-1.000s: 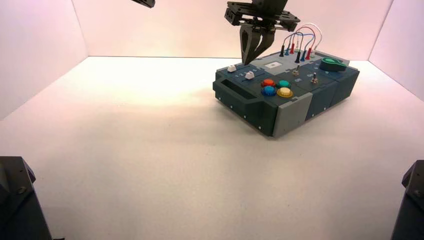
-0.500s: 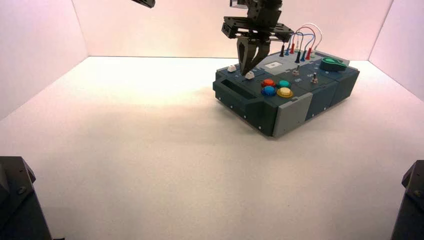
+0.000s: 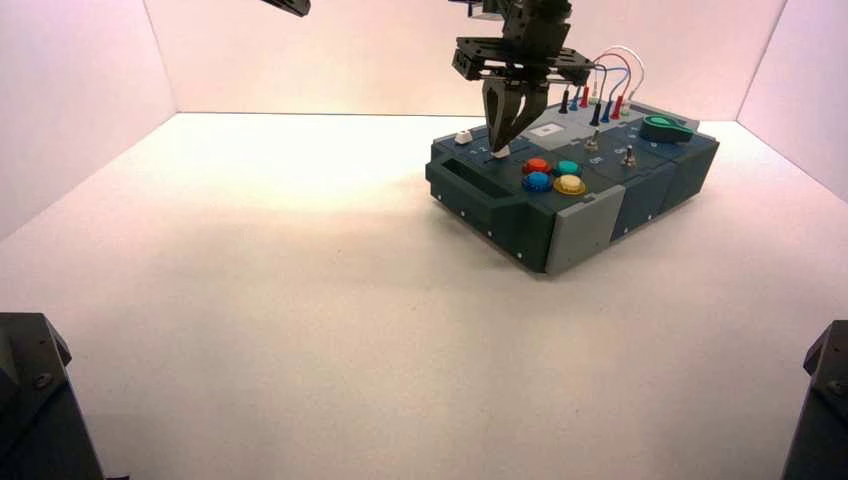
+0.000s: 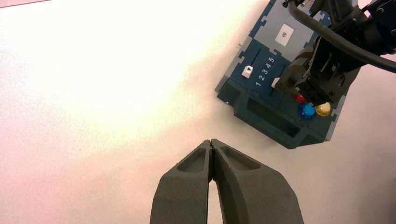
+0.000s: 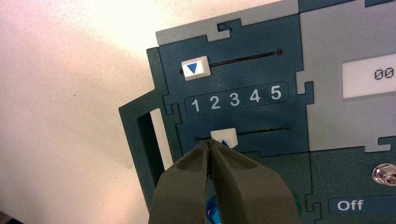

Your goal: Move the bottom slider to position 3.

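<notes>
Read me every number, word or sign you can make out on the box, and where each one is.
"1 2 3 4 5": strip between the two sliders
"00": white display
"Off": label by the metal switch
Blue triangles: both white slider knobs
Lettering near the green knob: too small to read

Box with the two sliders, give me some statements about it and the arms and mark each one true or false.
The right end effector is at the white knob of the bottom slider. True.

The bottom slider already stands at position 3. False: its knob is short of 3, nearer the 2.

The top slider is at the 1 end of its track. True.

The left end effector is pressing the blue button. False: it is away from the box, touching no button.

The display reads 00. True.
</notes>
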